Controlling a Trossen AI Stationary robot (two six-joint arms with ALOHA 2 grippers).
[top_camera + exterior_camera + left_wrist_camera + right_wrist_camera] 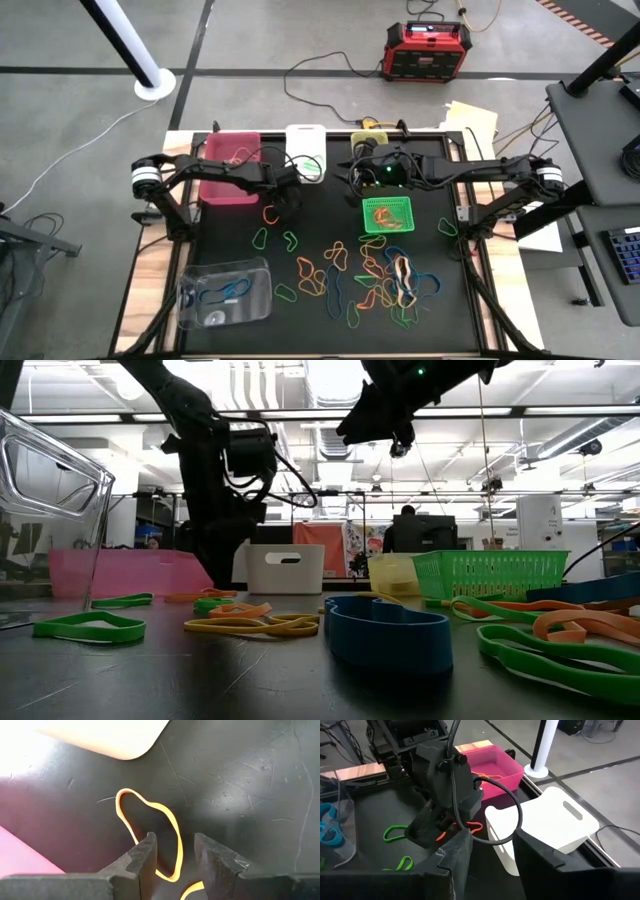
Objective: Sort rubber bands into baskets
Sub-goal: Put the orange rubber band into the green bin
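Many rubber bands (pixel 370 275) in orange, yellow, green and blue lie loose on the black table top. My left gripper (pixel 175 852) is open and low over the table near the pink basket (pixel 230 165). Its fingers stand on either side of one strand of an orange band (pixel 150 812) that lies flat; it also shows in the high view (pixel 270 212). My right gripper (pixel 492 847) is open and empty, held high (pixel 390 415) near the yellow-green basket (pixel 365 140), behind the green mesh basket (pixel 388 214). The white basket (pixel 306 150) stands at the back and the clear one (pixel 225 292) at the front left.
The pink basket (pixel 495 762) holds a few bands, the green mesh basket holds orange ones, and the clear basket holds blue ones. A red-black box (pixel 428 52) and cables lie on the floor beyond the table. The arms' bases stand at the table's left and right edges.
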